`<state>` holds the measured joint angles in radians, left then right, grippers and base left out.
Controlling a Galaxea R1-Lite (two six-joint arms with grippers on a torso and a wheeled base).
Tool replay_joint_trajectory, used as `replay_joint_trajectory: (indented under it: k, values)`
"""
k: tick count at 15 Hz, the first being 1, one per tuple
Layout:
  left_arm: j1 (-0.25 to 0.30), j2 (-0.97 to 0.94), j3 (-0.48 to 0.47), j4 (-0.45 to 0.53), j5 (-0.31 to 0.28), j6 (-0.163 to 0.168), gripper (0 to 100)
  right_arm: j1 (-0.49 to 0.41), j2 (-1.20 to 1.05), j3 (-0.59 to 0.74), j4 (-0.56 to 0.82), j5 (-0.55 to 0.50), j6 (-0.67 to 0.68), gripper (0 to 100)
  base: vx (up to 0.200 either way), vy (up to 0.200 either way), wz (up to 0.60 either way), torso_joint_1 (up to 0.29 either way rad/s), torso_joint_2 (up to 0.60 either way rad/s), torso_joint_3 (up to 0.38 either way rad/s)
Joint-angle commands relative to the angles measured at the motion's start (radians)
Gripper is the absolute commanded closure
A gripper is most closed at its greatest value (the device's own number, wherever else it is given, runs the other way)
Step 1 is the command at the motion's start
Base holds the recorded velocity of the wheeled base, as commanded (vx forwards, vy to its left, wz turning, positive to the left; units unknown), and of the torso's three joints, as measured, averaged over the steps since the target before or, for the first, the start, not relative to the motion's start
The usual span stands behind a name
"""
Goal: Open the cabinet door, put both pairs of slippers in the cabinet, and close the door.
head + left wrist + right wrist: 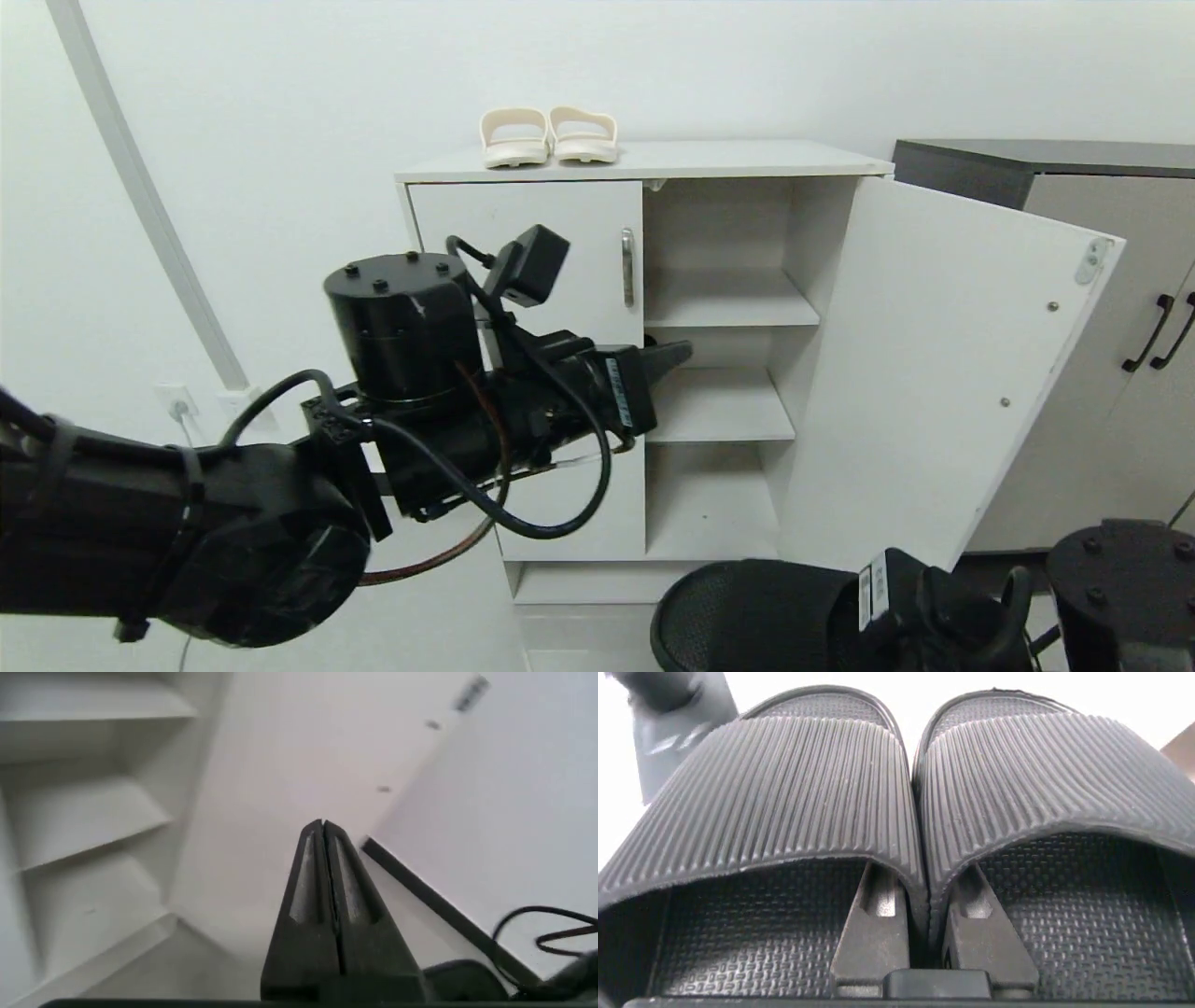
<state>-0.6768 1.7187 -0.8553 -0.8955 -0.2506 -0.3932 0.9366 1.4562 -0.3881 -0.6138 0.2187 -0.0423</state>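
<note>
**Spotter:** Where are the slippers?

**Me:** I have the black slippers (813, 775) clamped in the right gripper (924, 873), one finger under each strap, low and near, in front of the open right door (934, 373). The cream slippers (549, 136) sit on the cabinet (747, 159) top, toward the left.

**Spotter:** And the left gripper (323, 831)?

**Me:** Fingers pressed flat together, at the opening's left edge, just above the middle shelf (719, 406). The left door (541, 215) is shut.

Off on the right there's a grey cabinet (1102, 308) with a darker top and two curved black handles (1158, 333). The plain white wall (280, 93) has a white trunking strip (140, 196) running diagonally down toward a wall socket (177, 399).
</note>
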Motion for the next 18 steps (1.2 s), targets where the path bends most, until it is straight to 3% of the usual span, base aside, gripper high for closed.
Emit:
replay_joint_trajectory:
  k: [1, 3, 4, 5, 7, 9, 10, 11, 14, 17, 18]
  values:
    - [0.092, -0.128, 0.104, 0.006, -0.001, 0.004, 100, -0.099, 0.076, -0.031, -0.035, -0.004, 0.001, 100, 0.0, 0.0, 0.0, 0.0, 0.0, 0.0]
    - [0.172, -0.297, 0.246, 0.018, 0.027, 0.082, 100, -0.148, 0.147, -0.066, -0.087, -0.105, 0.035, 100, 0.0, 0.0, 0.0, 0.0, 0.0, 0.0]
    - [0.175, -0.323, 0.262, 0.026, 0.039, 0.085, 100, -0.148, 0.159, -0.075, -0.093, -0.13, 0.047, 100, 0.0, 0.0, 0.0, 0.0, 0.0, 0.0]
    - [0.183, -0.455, 0.302, 0.11, 0.12, 0.089, 100, -0.148, 0.208, -0.124, -0.129, -0.243, 0.105, 100, 0.0, 0.0, 0.0, 0.0, 0.0, 0.0]
    - [0.186, -0.717, 0.312, 0.397, 0.292, 0.129, 100, -0.148, 0.283, -0.19, -0.188, -0.374, 0.157, 100, 0.0, 0.0, 0.0, 0.0, 0.0, 0.0]
    - [0.2, -0.947, 0.334, 0.647, 0.413, 0.215, 100, -0.15, 0.325, -0.232, -0.208, -0.456, 0.182, 100, 0.0, 0.0, 0.0, 0.0, 0.0, 0.0]
    - [0.246, -1.024, 0.351, 0.71, 0.435, 0.241, 100, -0.15, 0.339, -0.244, -0.21, -0.483, 0.187, 100, 0.0, 0.0, 0.0, 0.0, 0.0, 0.0]
    - [0.344, -1.156, 0.398, 0.8, 0.441, 0.261, 100, -0.15, 0.355, -0.253, -0.21, -0.503, 0.188, 100, 0.0, 0.0, 0.0, 0.0, 0.0, 0.0]
    - [0.51, -1.409, 0.47, 0.946, 0.473, 0.278, 100, -0.15, 0.359, -0.253, -0.21, -0.503, 0.188, 100, 0.0, 0.0, 0.0, 0.0, 0.0, 0.0]
    - [0.634, -1.55, 0.552, 0.994, 0.498, 0.283, 100, -0.147, 0.359, -0.25, -0.21, -0.503, 0.188, 100, 0.0, 0.0, 0.0, 0.0, 0.0, 0.0]
    - [0.66, -1.579, 0.585, 0.994, 0.496, 0.303, 100, -0.147, 0.359, -0.25, -0.21, -0.503, 0.188, 100, 0.0, 0.0, 0.0, 0.0, 0.0, 0.0]
